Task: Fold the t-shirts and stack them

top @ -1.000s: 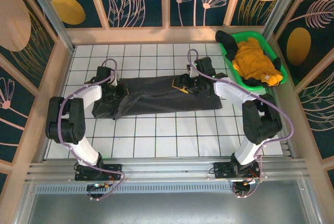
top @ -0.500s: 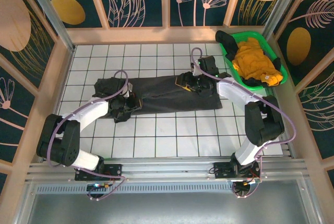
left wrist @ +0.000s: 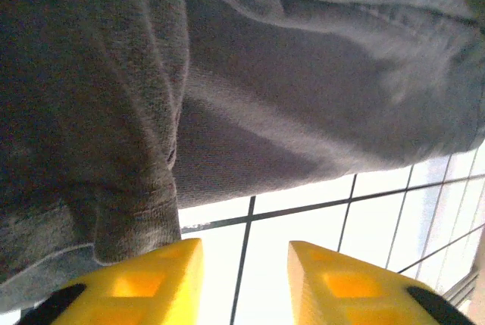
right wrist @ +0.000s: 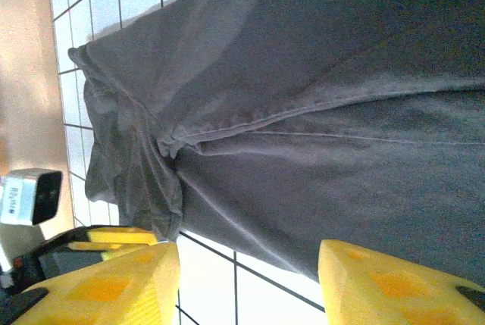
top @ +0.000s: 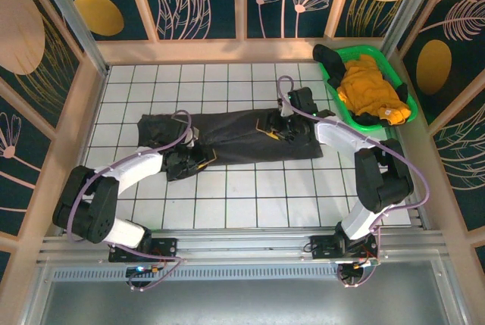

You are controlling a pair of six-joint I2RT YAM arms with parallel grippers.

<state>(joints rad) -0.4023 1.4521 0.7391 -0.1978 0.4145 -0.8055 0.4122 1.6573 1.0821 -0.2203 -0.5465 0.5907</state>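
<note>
White gridded table [top: 227, 196], pale frame on all sides. Lying directly on it is the charcoal t-shirt [top: 235, 134], spread as a long flat band across the middle of the frame. Its left end is bunched and creased, its right end squarer with a fold ridge running lengthwise. The green tray [top: 356, 51] sits in the upper right corner, near the shirt's right end.

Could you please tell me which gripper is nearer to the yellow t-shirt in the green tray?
Right. The right gripper is over the grey t-shirt at its right end, a short way left of the yellow t-shirt; the left gripper is at its near-left edge, farther away.
</note>
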